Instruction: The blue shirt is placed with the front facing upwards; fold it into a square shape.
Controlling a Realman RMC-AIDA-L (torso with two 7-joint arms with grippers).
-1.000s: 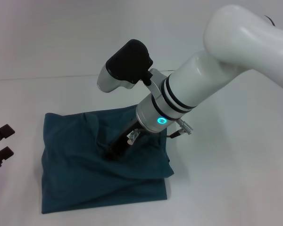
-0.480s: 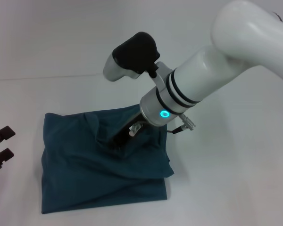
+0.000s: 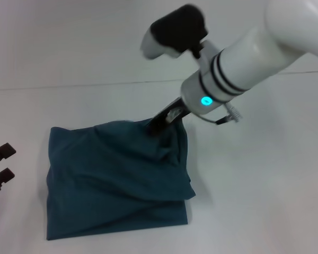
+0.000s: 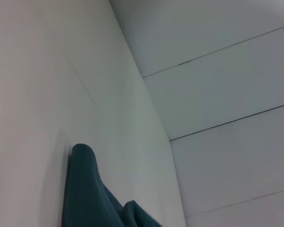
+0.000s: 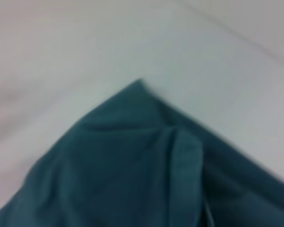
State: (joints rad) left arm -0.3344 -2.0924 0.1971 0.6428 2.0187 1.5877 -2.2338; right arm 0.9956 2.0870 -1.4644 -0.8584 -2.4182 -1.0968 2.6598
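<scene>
The white worktop [image 3: 265, 174] carries the blue shirt [image 3: 116, 180], which lies near us and a little to our left as a rough, already doubled-over rectangle, its far right corner drawn up into a peak. We judge it light, soft and limp: it will sag and crease wherever it is not supported, and stacked layers may slide over one another, so we would take it by an edge or corner, pinching all layers together, not by the slack middle. Our right hand [image 3: 160, 123] sits at that raised far corner with dark fingers meeting the cloth; it appears to be pinching a fold there, though the head view does not let us confirm the grip. Our left hand [image 3: 0, 166] waits at the left edge of the worktop, apart from the shirt, its two dark fingers spread with a gap between. Only the head view gives the whole outline and both arms. The right wrist view adds a close look at a pointed corner with a folded hem ridge; the left wrist view catches only a rounded fold against a panelled wall [image 4: 227, 94].
</scene>
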